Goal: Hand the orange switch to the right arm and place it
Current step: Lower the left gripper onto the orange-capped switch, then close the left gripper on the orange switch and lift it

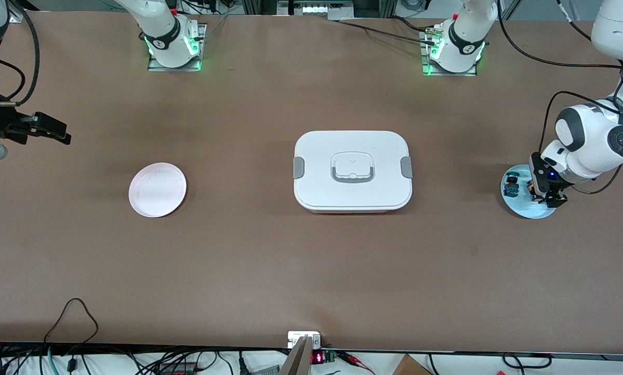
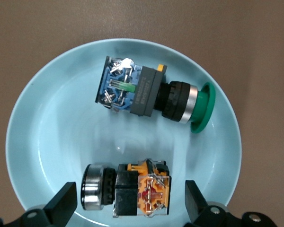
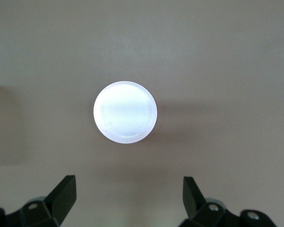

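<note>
The orange switch (image 2: 128, 189) lies on its side in a pale blue plate (image 2: 47, 123), silver ring at one end and orange body at the other. A blue-green switch (image 2: 151, 92) lies beside it in the same plate. My left gripper (image 2: 130, 198) hangs low over this plate (image 1: 517, 205), open, with one finger on each side of the orange switch and a gap to each. My right gripper (image 1: 51, 130) is open and holds nothing, up in the air at the right arm's end of the table. Its wrist view looks down on a pale pink plate (image 3: 125, 112).
A white lidded box (image 1: 352, 171) with grey latches and a handle stands in the middle of the table. The pale pink plate (image 1: 157, 189) lies between it and the right arm's end. Cables run along the table edge nearest the front camera.
</note>
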### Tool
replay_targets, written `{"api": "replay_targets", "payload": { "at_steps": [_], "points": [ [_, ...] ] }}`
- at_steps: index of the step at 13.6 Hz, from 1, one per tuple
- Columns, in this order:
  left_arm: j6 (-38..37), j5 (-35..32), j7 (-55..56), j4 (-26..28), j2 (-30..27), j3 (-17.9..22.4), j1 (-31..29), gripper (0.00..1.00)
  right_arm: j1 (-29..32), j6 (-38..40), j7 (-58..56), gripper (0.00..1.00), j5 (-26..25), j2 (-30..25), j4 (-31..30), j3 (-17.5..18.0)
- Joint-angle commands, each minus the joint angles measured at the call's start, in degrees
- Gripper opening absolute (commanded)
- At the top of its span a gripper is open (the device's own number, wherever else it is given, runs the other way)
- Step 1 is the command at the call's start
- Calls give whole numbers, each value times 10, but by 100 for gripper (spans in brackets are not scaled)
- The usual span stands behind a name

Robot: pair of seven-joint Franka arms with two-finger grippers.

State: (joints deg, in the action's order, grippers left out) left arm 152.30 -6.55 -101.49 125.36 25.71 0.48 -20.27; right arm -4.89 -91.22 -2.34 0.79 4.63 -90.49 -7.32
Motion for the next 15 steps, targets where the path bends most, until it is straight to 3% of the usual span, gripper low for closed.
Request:
{"api": "replay_targets", "payload": {
  "at_steps": [1,5,8,9,10,11,14,15],
  "points": [
    [-2,14,-13,-13,12,-9,-9,100,-3,12,4,100,-9,-8,4,1],
    [-2,13,-18,-22,21,-9,-9,96,-1,12,4,100,-9,-8,4,0],
    [-2,14,-53,-36,28,-20,-12,65,-2,12,4,100,-9,-8,4,1],
    [-2,14,-53,-38,30,-21,-13,51,-2,12,4,100,-9,-8,4,1],
    [-3,14,-54,-38,30,-21,-13,32,-2,12,4,100,-9,-8,4,1],
    [-3,15,-54,-40,30,-21,-13,23,-2,12,4,100,-9,-8,4,1],
    [-5,15,-56,-46,29,-21,-19,12,-2,12,4,100,-9,-8,4,1],
    [-9,15,-55,-49,29,-21,-19,4,-2,12,4,100,-9,-8,4,1]
  ]
}}
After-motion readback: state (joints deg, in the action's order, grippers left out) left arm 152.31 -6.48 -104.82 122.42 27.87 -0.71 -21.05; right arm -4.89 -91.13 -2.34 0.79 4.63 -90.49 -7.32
